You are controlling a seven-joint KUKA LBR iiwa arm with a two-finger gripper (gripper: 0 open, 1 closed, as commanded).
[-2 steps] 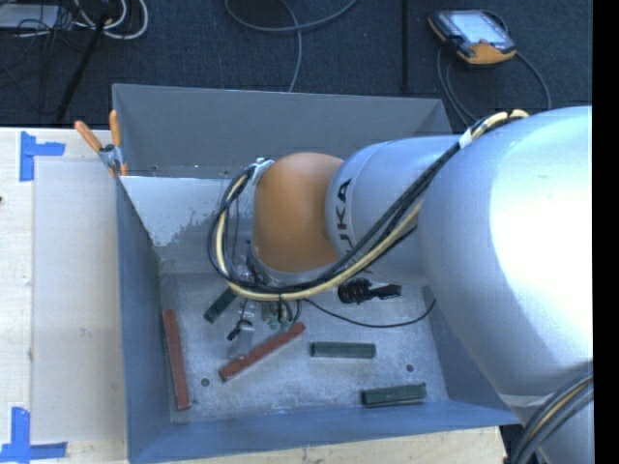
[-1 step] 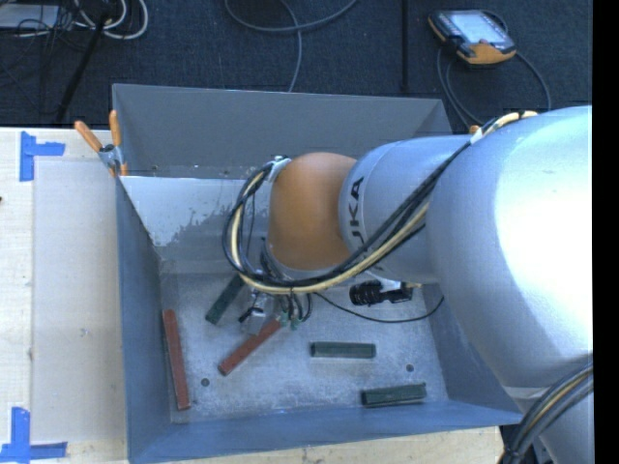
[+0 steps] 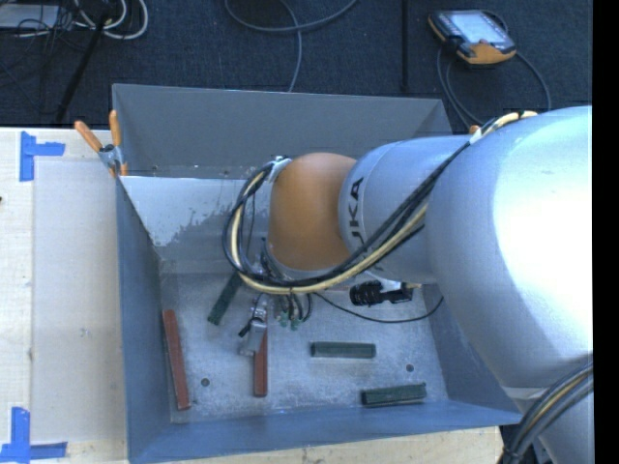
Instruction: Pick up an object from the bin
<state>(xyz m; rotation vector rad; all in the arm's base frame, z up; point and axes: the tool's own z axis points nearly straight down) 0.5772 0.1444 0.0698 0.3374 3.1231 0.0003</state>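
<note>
Nearest the front wall of the grey metal bin (image 3: 290, 433), a dark green bar (image 3: 394, 394) is noted lying flat at the view's right. Just beyond it a second dark green bar (image 3: 342, 351) lies crosswise, apart from the first. At the view's left a long reddish-brown bar (image 3: 175, 359) is laid along the foot of the side wall. A short reddish-brown bar (image 3: 260, 365) lies near mid-floor, pointing toward the far wall. The gripper (image 3: 255, 327) is seen low over the far end of this short bar. Whether contact is made, and whether the gripper is open or closed, cannot be told, since the orange wrist cover (image 3: 308, 211) and the cables hide much of it. Just beyond and beside the gripper a dark tilted bar (image 3: 224, 301) is recorded. The short reddish-brown bar is judged the likely pick. Closure is best made across its narrow width, not along its length. A hold at the very end is judged prone to swing or slip, so a hold nearer the middle is preferred. The dark tilted bar should be kept out of the closing path, and the lift taken straight up.
</note>
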